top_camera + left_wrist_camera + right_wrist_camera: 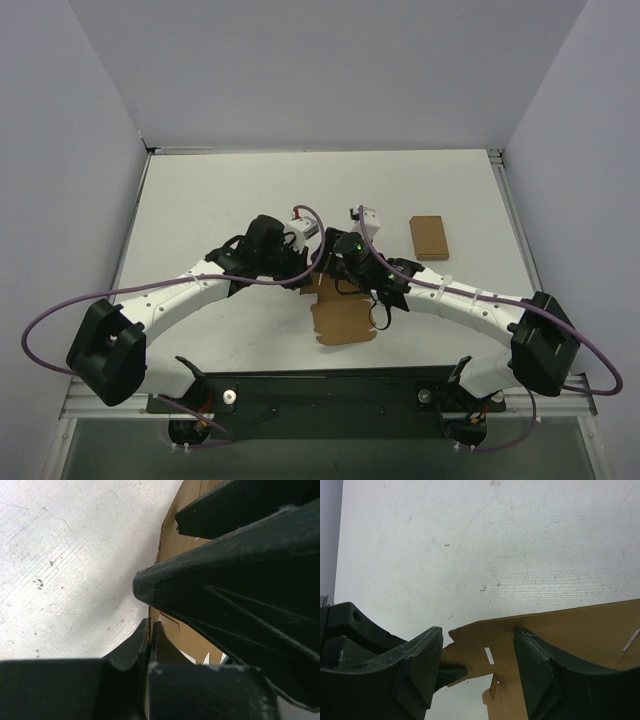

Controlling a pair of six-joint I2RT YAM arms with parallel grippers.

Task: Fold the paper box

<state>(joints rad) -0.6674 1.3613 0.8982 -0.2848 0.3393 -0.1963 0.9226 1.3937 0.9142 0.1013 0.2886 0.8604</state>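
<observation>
The paper box (345,318) is held up off the table as a brown kraft sheet with notched flaps and a slot, at the table's near middle. My left gripper (300,278) is shut on the thin edge of one of its flaps; in the left wrist view the fingers (140,640) pinch the cardboard (170,540) edge-on. My right gripper (335,280) meets it from the right. In the right wrist view it stands open (477,640) over a slotted corner of the sheet (580,630), its right finger (535,665) above the cardboard. The left fingertip (452,672) shows under that corner.
A narrower plain brown cardboard rectangle (430,237) lies flat to the back right of the grippers. The white table (220,200) is walled at the left, back and right. The black base rail (320,390) runs along the near edge. The right gripper's fingers reach across the right part of the left wrist view.
</observation>
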